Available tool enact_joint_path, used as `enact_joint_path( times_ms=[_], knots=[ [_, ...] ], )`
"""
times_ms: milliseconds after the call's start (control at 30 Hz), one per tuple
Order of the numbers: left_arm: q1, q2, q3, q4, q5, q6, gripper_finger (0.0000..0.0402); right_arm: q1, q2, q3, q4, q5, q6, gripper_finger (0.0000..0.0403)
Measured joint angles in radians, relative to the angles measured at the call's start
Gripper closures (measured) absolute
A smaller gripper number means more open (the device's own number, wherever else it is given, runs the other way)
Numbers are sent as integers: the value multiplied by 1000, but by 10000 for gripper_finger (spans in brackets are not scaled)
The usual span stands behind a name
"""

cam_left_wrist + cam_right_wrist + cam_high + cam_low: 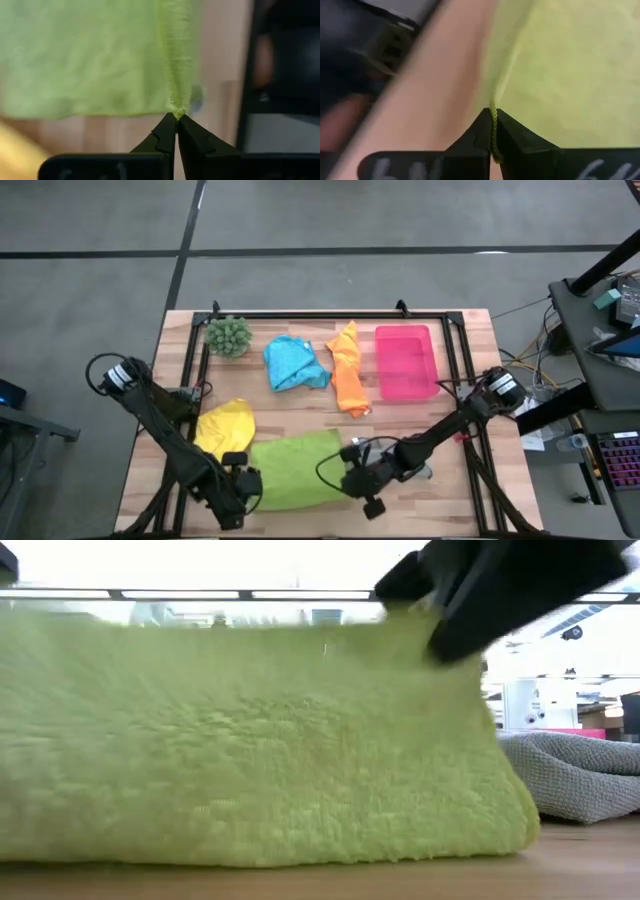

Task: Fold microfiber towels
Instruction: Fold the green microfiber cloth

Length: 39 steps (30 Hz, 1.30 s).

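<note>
Lime green towel [295, 465] pinched at both near corners: left gripper [176, 120] clamped on one edge, right gripper [492, 120] clamped on the other, cloth stretched between. Probably mid-fold, no crease finished. Beyond the grippers, yellow towel [225, 425], blue towel [292, 364] and orange towel [347, 370] lying crumpled, unfolded; grey towel [575, 775] heaped beside the right gripper. Farther off, pink tray [405, 362] and spiky green plant [228, 335] on wooden table [450, 490]. Grey floor around, bright room behind.

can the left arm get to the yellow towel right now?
Probably not yet: the left gripper is shut on a corner of the green towel, as is the right gripper. The yellow towel lies close beside it, uncovered.
</note>
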Motion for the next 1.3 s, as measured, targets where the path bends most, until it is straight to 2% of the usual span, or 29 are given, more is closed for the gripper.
enact_joint_path(
  times_ms=[133,367,600,800,1133,1300],
  knots=[
    [28,19,0,-126,-21,-22,401,-52,0,2,-28,51,-29,394],
    [81,22,-2,-253,-54,-2,401,-153,0,0,-31,54,-109,394],
    [131,33,-32,-252,-100,69,401,-218,0,0,-82,53,-162,394],
    [168,34,-99,-253,-100,81,401,-250,-1,-4,-81,52,-173,394],
    [189,34,-136,-244,-101,108,401,-271,-1,-7,-79,52,-187,394],
    [189,33,-136,-230,-179,109,401,-275,-1,-7,-80,52,-190,394]
  ],
)
